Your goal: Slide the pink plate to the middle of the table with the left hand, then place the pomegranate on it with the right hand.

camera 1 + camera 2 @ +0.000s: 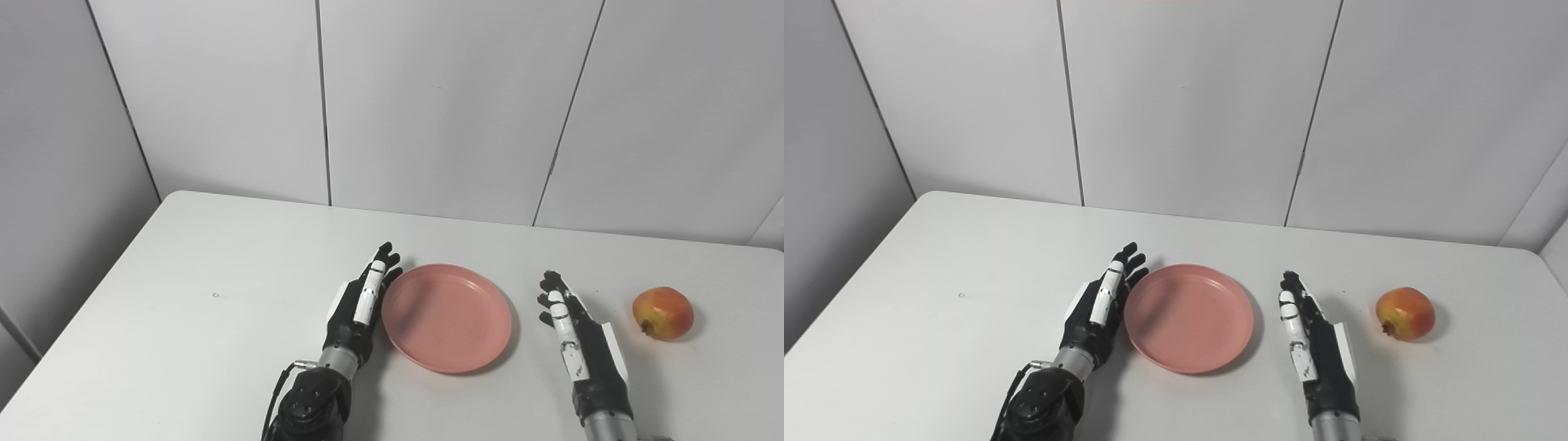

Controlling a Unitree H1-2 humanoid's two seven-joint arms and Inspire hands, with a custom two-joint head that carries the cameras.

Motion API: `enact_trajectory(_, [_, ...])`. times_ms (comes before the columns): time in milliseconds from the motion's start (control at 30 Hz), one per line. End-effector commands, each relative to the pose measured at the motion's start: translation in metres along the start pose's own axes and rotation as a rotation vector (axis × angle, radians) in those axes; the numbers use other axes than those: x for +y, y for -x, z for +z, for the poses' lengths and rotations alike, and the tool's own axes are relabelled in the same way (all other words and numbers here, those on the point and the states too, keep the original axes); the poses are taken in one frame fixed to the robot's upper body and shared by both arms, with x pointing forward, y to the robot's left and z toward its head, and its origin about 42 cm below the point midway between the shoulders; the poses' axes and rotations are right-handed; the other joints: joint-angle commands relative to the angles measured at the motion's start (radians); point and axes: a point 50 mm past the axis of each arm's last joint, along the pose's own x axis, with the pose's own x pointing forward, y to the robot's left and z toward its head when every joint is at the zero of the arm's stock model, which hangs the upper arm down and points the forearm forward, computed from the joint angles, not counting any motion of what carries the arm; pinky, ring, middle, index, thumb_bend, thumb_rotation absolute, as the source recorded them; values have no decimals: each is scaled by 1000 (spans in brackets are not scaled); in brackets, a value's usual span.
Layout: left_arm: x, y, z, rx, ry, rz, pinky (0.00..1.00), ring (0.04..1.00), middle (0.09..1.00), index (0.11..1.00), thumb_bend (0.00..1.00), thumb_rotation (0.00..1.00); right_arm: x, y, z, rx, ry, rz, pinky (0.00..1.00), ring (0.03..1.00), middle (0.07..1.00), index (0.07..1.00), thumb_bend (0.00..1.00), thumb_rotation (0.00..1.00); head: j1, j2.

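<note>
In my left eye view, the pink plate (446, 317) sits flat near the middle of the white table (184, 294), empty. My left hand (360, 309) stands on edge at the plate's 9 o'clock, fingers straight and together, grasping nothing, its side at or just against the rim (I cannot tell whether it truly touches). My right hand (579, 343) waits at the plate's 3 o'clock, apart from it, fingers extended and released. The pomegranate (663, 313) lies further out at 3 o'clock, beyond that hand, untouched.

In my right eye view the layout matches: left hand (1096, 309) beside the rim, plate (1189, 317) central, right hand (1315, 349) between plate and pomegranate (1405, 313).

My judgement: the slide looks about done, so the fruit comes next. The risks I see are the round pomegranate rolling toward the table's right edge if my fingers nudge it before closing, and a further shove from the left hand sending the light plate toward the right hand.
</note>
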Motion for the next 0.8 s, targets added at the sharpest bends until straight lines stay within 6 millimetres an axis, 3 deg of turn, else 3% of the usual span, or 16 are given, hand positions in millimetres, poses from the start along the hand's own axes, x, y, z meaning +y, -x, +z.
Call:
enact_trajectory(0, [2, 3, 5, -6, 4, -17, 940, 939, 956, 946, 421, 1000, -5, -7, 28, -127, 32, -22, 838, 879, 885, 881, 273, 1000, -25, 2])
enact_trajectory(267, [12, 5, 7, -13, -1, -6, 922, 923, 941, 929, 427, 1000, -9, -8, 46, -177, 58, -35, 766, 840, 851, 841, 303, 1000, -98, 1])
enact_trajectory(433, [19, 8, 6, -12, -3, -10, 926, 923, 941, 930, 416, 1000, -12, -8, 55, -210, 89, -60, 744, 810, 826, 820, 304, 932, -152, -7])
enact_trajectory(767, [28, 13, 9, 4, 9, -4, 931, 925, 935, 920, 424, 1000, -37, -17, 76, -292, 195, -147, 740, 805, 821, 823, 373, 952, -247, -8])
